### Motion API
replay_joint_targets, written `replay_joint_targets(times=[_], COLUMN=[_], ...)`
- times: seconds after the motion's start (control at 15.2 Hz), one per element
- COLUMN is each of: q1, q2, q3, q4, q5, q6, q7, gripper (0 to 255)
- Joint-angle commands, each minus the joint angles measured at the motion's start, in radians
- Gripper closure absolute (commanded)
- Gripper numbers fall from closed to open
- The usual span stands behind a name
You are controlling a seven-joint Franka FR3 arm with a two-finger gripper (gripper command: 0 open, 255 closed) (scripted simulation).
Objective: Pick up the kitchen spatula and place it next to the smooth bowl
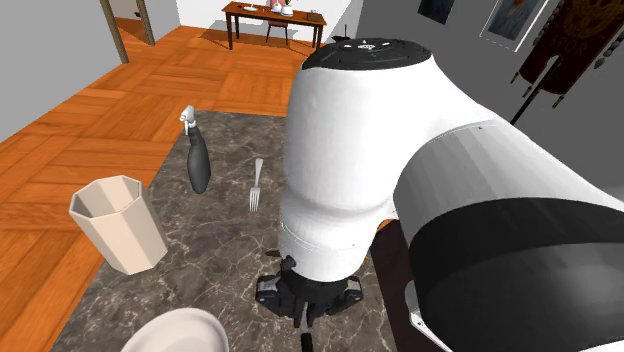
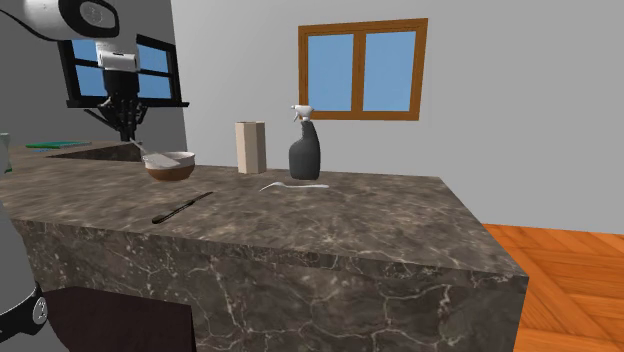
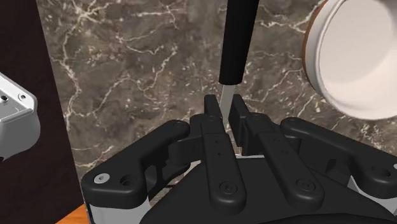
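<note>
On my wrist feed the gripper [image 3: 224,107] has its fingers only narrowly apart. The thin pale blade of the spatula [image 3: 236,44] shows in the gap, and its black handle runs away beside the bowl [image 3: 356,57]. The second exterior view adds height: the gripper hangs above the marble counter [image 2: 330,220] while the spatula is held in its fingers, near the bowl. I see just white inside the bowl. Further off stand a beige cup [image 1: 118,222], a dark spray bottle [image 1: 198,160] and a fork [image 1: 256,185]. Beyond is wood floor [image 1: 90,120].
</note>
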Motion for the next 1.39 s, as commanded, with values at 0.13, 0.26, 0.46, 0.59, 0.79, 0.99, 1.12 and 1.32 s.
replay_joint_targets(times=[0.13,0.26,0.46,0.59,0.79,0.99,1.12,1.32], q1=[-0.019,-0.038,-0.084,-0.101,-0.11,-0.122,-0.132,-0.151], q2=[0.064,0.101,0.164,0.181,0.191,0.204,0.214,0.231], q3=[0.115,0.179,0.292,0.328,0.353,0.381,0.402,0.437], q4=[0.087,0.133,0.21,0.218,0.188,0.16,0.143,0.117], q5=[0.005,-0.001,-0.023,-0.029,-0.026,-0.024,-0.024,-0.025], q6=[0.019,0.03,0.047,0.065,0.106,0.148,0.177,0.221], q7=[0.112,0.168,0.258,0.278,0.276,0.276,0.277,0.279], gripper=[255,255,255,255,255,255,255,255])
